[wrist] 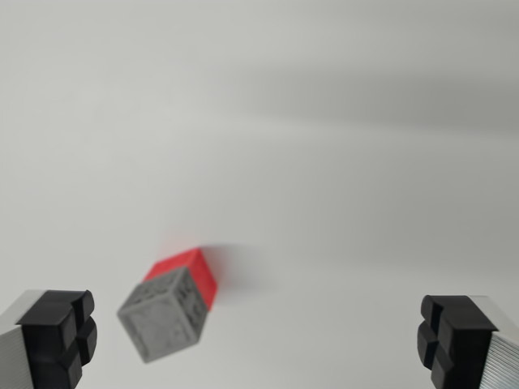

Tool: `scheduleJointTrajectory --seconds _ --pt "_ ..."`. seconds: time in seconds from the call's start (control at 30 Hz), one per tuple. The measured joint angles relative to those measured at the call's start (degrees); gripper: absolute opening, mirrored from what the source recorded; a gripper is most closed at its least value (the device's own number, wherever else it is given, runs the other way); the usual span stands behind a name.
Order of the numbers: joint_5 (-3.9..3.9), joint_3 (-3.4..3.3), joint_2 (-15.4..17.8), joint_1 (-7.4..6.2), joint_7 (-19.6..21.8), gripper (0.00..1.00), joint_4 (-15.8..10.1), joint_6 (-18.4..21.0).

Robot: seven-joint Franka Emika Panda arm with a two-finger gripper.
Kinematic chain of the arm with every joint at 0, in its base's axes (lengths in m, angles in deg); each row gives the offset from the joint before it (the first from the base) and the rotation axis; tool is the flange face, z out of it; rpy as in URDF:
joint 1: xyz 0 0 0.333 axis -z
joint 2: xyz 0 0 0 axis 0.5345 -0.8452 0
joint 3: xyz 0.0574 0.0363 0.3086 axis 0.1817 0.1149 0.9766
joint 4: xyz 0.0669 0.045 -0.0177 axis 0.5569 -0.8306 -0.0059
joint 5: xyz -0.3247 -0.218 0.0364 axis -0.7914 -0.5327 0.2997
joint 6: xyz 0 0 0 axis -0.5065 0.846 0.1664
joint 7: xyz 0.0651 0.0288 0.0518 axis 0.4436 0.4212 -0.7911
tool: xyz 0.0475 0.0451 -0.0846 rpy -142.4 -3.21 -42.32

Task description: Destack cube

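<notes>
End effector [259,340] spread wide, empty; grey cube [165,314] stacked on red cube [192,271], nearer left finger [57,336].

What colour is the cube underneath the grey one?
Red: the red cube under the grey patterned cube, shown in the wrist view.

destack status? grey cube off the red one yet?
Done: nothing yet. The grey cube still sits on the red cube, which shows behind and beneath it on the white table.
In hand: only the approach. The tool is open and empty, its fingers wide apart, with the stack off-centre toward the wrist view's left.
Left: centre over the stack, descend, grip the grey cube, lift it and set it down.
</notes>
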Motion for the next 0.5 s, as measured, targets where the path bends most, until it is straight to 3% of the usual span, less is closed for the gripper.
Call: scheduleJointTrajectory --seconds 0.5 --pt "-0.09 0.71 2.3 -1.10 -2.5 1.00 -6.6 -3.8"
